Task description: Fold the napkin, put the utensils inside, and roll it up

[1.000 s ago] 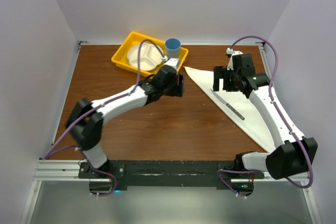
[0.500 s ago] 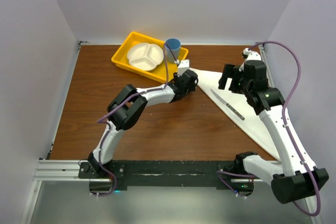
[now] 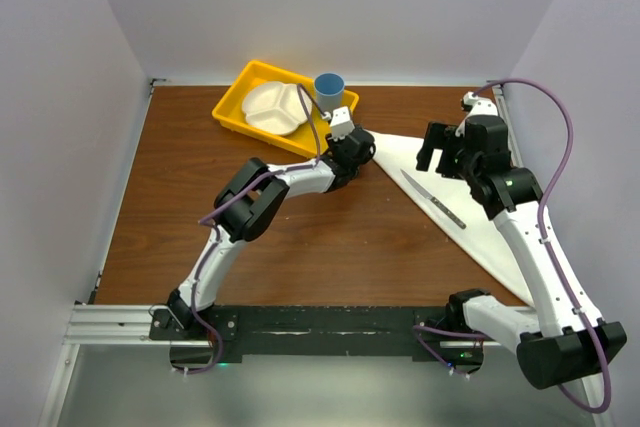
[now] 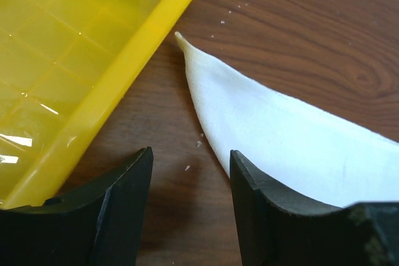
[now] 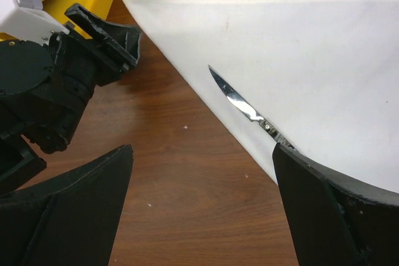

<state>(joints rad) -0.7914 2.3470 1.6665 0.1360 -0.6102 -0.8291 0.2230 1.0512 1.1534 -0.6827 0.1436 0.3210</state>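
Two empty, parted jaw pairs: left gripper (image 4: 190, 166) and right gripper (image 5: 202, 151) over brown wood-grain table (image 3: 300, 237), pale lilac walls (image 3: 330, 7); white triangular cloth napkin (image 5: 299, 42) bears silver-bladed knife (image 5: 246, 107).

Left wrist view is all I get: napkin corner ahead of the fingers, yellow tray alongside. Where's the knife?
Observer: The knife lies on the napkin, along its long edge facing the arms, well away from your corner.
Operator: Right arm in the way?
Observer: No. The right gripper hangs over the napkin's far side, jaws wide apart, holding nothing.
Operator: Napkin shape?
Observer: A triangle. The left gripper sits at the point nearest the tray.
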